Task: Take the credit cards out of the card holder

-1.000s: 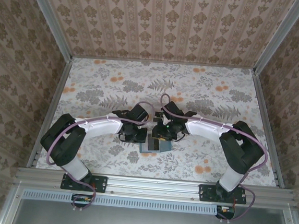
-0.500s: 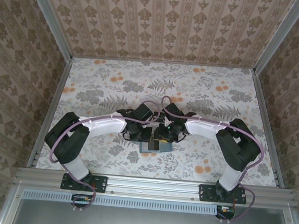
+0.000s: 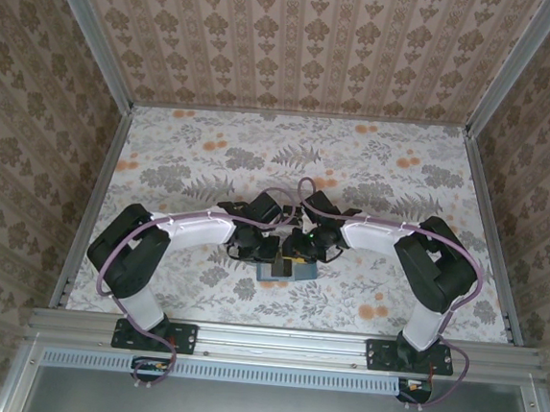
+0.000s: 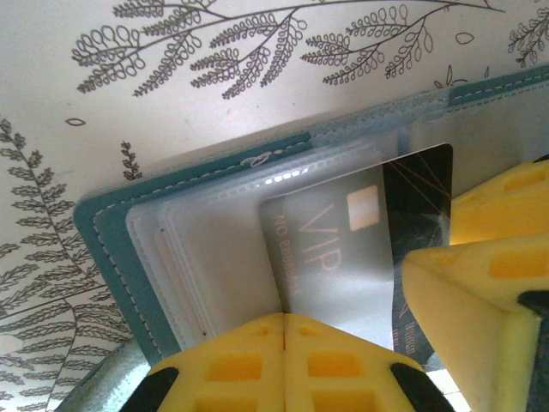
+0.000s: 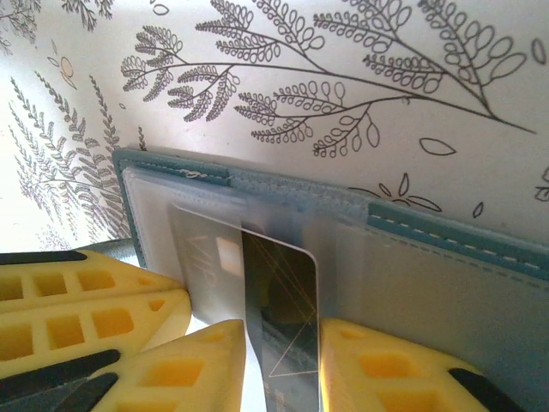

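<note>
Both wrists are now sitting closer over the teal card holder (image 3: 287,271) than a second ago; my left gripper (image 4: 283,330), jaws pressed together, is pinning its clear sleeves (image 4: 214,257), presumably to stop it sliding; my right gripper (image 5: 279,348) is closing on the dark card (image 5: 279,275), lettered "VIP", half out of its sleeve.

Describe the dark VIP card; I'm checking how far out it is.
The card is thin and glossy, black with gold lines, a chip and VIP lettering. It lies flat in the teal card holder's clear sleeve, one end slid out bare, the rest greyed under plastic. The right end effector's yellow fingers flank the bare end; a grip can't be confirmed. The shut left end effector rests on the sleeve over it.
</note>
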You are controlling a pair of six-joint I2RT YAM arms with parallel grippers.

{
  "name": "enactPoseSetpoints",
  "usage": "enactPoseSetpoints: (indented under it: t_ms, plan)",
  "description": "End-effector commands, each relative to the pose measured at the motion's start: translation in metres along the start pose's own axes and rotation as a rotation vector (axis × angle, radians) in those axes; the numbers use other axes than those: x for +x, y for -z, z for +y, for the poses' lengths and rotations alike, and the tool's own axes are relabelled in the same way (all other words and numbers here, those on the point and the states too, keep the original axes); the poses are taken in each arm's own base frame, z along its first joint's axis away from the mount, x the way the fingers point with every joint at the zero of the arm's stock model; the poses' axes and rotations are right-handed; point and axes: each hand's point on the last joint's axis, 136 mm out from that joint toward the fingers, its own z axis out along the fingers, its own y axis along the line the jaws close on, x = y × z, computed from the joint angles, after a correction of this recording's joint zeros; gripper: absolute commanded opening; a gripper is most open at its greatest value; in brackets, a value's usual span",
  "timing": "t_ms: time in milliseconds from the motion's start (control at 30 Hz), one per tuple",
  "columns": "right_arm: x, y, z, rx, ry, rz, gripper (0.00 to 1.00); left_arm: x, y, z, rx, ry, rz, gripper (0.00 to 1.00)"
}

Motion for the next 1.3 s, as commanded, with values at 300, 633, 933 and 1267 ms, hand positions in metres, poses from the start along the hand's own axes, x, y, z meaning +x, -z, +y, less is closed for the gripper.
enactPoseSetpoints:
  t_ms: [300, 633, 933, 1267]
  plan:
    - [0.002, 0.015, 0.015, -0.084, 0.004, -0.016, 0.18, 0.021, -0.012, 0.025, -0.103, 0.001, 0.086, 0.08]
    - [0.004, 0.021, -0.002, -0.020, 0.009, -0.027, 0.08, 0.020, -0.010, 0.024, -0.102, 0.000, 0.083, 0.08]
    - [0.004, 0.040, -0.032, 0.122, 0.039, -0.035, 0.07, 0.019, -0.008, 0.023, -0.093, -0.003, 0.073, 0.09]
    - [0.001, 0.042, -0.029, 0.122, 0.058, -0.029, 0.08, 0.019, -0.008, 0.022, -0.089, -0.002, 0.072, 0.08]
